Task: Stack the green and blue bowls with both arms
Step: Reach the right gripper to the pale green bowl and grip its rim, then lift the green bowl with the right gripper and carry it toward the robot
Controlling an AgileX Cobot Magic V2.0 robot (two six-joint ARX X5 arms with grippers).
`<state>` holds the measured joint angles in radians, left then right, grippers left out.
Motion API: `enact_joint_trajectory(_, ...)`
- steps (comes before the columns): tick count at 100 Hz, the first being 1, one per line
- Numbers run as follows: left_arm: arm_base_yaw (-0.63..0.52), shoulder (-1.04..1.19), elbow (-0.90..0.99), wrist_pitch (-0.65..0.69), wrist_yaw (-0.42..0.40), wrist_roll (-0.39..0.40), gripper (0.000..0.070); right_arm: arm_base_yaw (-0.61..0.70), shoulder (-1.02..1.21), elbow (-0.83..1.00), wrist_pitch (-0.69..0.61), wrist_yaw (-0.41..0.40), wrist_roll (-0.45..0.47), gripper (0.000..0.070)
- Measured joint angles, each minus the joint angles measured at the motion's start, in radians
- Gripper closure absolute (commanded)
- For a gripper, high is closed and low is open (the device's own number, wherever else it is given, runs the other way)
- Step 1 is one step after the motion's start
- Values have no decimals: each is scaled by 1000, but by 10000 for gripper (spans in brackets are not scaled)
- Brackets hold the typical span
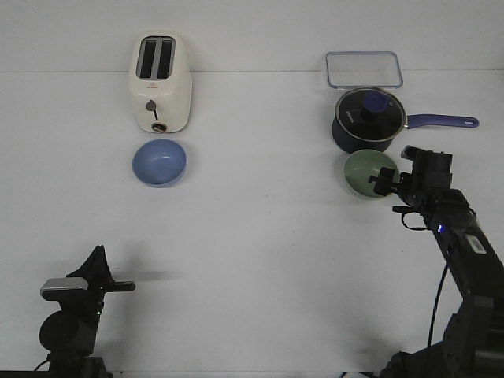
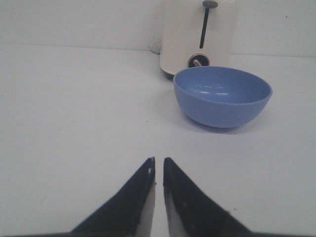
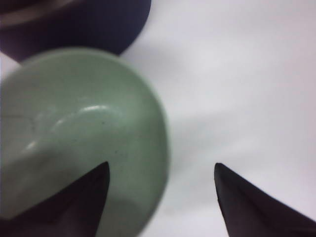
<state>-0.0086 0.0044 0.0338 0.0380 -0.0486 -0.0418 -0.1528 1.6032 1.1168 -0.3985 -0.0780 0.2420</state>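
Grip comes next — right gripper (image 3: pixel 163 197) spread wide, one finger over the green bowl (image 1: pixel 370 174) near the table's (image 1: pixel 260 236) right edge; lower squarely astride the rim. Left gripper (image 2: pixel 158 170) nearly closed, empty — blue bowl (image 1: pixel 160 163) sits far-left.

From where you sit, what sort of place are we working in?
Probably a lab tabletop staged as a kitchen, not a real one: a toaster, a lidded saucepan and a clear container lid stand on a bare white table against a plain wall.
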Motion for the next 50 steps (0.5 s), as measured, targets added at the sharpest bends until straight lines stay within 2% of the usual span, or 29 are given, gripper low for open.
enact_joint_trajectory(3,0,0,0,0,0,0,685,-2,19,0,12,-10,0,278)
enact_joint_trajectory(8,0,0,0,0,0,0,685,-5,43,0,39,-23,0,356)
enact_joint_trajectory(23,0,0,0,0,0,0,685,-8,65,0,78,-26,1,700)
enact_joint_trajectory(38,0,0,0,0,0,0,685,-7,65,2,87,-28,8,700)
enact_joint_trajectory(50,0,0,0,0,0,0,685,-13,24,2,19,-28,9,700)
